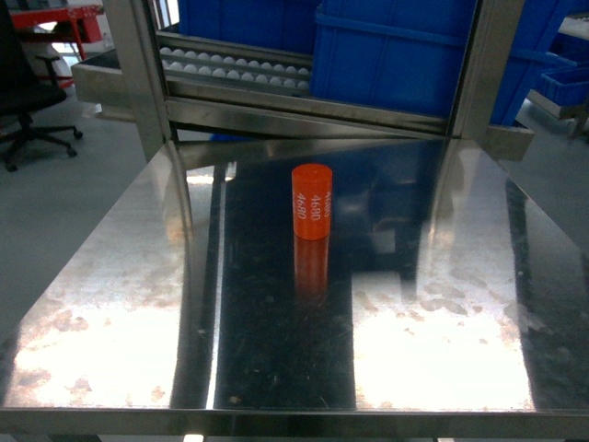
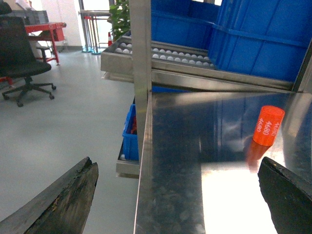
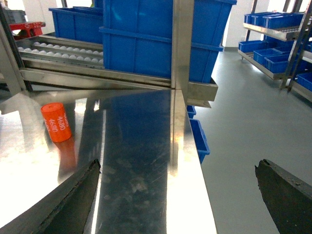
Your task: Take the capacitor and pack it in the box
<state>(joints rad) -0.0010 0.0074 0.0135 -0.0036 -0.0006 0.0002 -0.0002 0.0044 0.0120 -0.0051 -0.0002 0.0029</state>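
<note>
Steel table [image 1: 442, 304]: capacitor [image 1: 312, 202] upright; both grippers wide apart, empty, tips in view.

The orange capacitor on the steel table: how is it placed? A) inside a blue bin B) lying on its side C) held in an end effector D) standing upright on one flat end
D: the orange capacitor stands on one flat end on the steel table, round top up, apart from both end effectors.
</note>
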